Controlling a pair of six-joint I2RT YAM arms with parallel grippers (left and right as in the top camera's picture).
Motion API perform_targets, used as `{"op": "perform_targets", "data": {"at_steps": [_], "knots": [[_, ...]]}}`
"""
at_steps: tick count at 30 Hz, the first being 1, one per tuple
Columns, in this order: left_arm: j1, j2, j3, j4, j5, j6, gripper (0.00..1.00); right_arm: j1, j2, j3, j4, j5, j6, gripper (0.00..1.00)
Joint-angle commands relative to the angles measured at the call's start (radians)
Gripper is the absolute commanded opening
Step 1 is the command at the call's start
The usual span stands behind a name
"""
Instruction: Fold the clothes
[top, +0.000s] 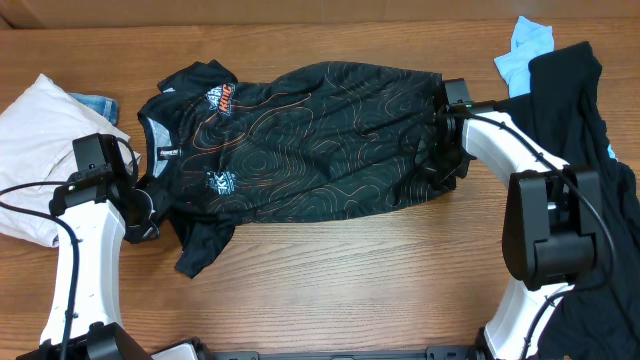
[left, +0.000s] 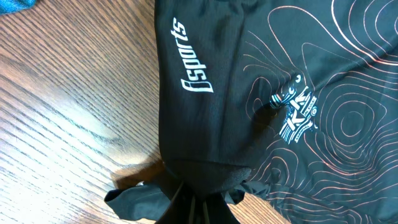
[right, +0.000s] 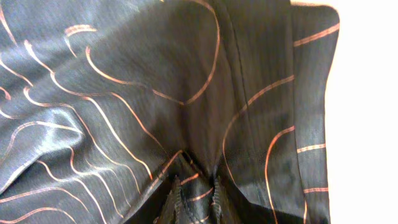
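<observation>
The black jersey shirt (top: 300, 140) with orange wavy lines, an orange logo and white lettering lies spread across the middle of the table, collar to the left. My left gripper (top: 145, 215) is shut on the shirt's left sleeve and shoulder edge; in the left wrist view the bunched cloth (left: 205, 177) sits in the jaws (left: 199, 205). My right gripper (top: 447, 150) is part open at the shirt's hem at the right; in the right wrist view a fold of the fabric (right: 155, 93) is between the toothed fingers (right: 198, 193).
A white garment (top: 40, 150) and a blue denim piece (top: 95, 103) lie at the far left. A plain black garment (top: 575, 110) and a light blue cloth (top: 525, 50) lie at the far right, beside the right arm.
</observation>
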Motion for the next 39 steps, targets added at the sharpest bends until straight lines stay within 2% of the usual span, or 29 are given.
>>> {"op": "perform_targets", "data": {"at_steps": [1,9,13,16,17,18,21,22,24,34,39], "knots": [[0.000,0.001,-0.007,0.004,0.008,0.023,0.05,-0.004,-0.018,0.037,-0.017,0.006,0.000,0.23],[0.000,0.001,-0.007,0.005,0.008,0.023,0.05,-0.004,-0.060,0.041,-0.077,0.005,0.001,0.23],[0.000,0.001,-0.007,0.008,0.008,0.023,0.05,-0.004,-0.059,0.041,-0.083,0.005,0.001,0.11],[0.000,0.001,-0.007,0.008,0.008,0.023,0.05,-0.004,-0.059,0.041,-0.074,0.005,0.001,0.10],[0.000,0.001,-0.007,0.008,0.008,0.023,0.05,-0.004,-0.060,0.041,-0.071,0.005,0.001,0.16],[0.000,0.001,-0.007,0.009,0.008,0.023,0.05,-0.004,-0.059,0.041,-0.067,0.003,0.000,0.26],[0.000,0.001,-0.007,0.016,0.008,0.022,0.06,-0.003,-0.059,0.041,-0.045,-0.002,0.001,0.39],[0.000,0.001,-0.007,0.016,0.008,0.023,0.06,-0.004,-0.059,0.041,-0.030,-0.002,0.001,0.47],[0.000,0.001,-0.007,0.015,0.008,0.023,0.06,-0.004,-0.059,0.041,-0.010,-0.002,0.001,0.49],[0.000,0.001,-0.007,0.016,0.008,0.023,0.07,-0.003,-0.017,0.032,0.027,-0.002,0.016,0.45],[0.000,0.001,-0.007,0.016,0.008,0.023,0.07,-0.003,-0.014,0.032,0.029,-0.002,0.016,0.36]]}}
